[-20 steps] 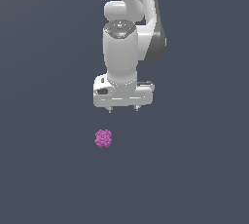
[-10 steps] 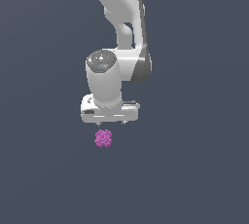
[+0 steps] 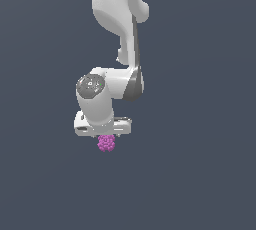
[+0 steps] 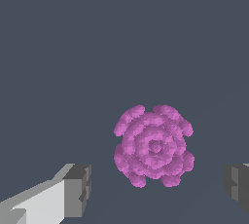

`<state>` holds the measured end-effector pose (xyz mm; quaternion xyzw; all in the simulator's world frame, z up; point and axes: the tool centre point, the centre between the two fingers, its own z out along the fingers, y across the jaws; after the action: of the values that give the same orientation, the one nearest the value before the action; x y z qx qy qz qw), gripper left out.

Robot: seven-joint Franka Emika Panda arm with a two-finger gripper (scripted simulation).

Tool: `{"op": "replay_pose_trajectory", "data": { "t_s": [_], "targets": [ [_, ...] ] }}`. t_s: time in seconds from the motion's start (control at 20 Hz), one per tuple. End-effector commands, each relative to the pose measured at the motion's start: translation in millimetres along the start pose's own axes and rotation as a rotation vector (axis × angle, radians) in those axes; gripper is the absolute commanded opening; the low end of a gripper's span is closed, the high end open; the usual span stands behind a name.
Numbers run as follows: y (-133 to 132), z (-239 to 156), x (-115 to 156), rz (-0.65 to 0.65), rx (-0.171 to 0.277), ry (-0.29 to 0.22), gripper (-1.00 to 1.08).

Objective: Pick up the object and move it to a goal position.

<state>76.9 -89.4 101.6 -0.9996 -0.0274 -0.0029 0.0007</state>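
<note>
Exterior view: I've got the white Panda arm's gripper [image 3: 106, 136] sitting directly over the small magenta-purple bumpy raspberry-like ball [image 3: 106, 143], which pokes out just below the palm at 6 o'clock on the flat dark grey floor [image 3: 200, 174]. The fingers are mostly hidden behind the wrist body here, so this view doesn't settle the gap. Wrist view: the ball [image 4: 153, 145] lies between the two grey finger pads [image 4: 78, 189], with clear floor either side, so the claw is spread wide and holds nothing. The ball sits roughly midway between the pad at 3 o'clock and the one at 9 o'clock. My call: shift slightly toward 12 o'clock to centre it, drop until the pads straddle its widest part, then close slowly, since the lumpy round surface could squirt out under an off-centre pinch. No goal marker visible in either view.
</note>
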Motion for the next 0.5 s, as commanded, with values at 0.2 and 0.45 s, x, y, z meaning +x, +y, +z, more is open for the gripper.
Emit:
{"op": "replay_pose_trajectory", "data": {
  "t_s": [0.2,0.45],
  "targets": [
    [7.6,9.6,2.2,-0.001,-0.001,-0.006,1.0],
    [7.2,15.6,1.4,0.0,-0.001,-0.006,1.0]
  ]
}}
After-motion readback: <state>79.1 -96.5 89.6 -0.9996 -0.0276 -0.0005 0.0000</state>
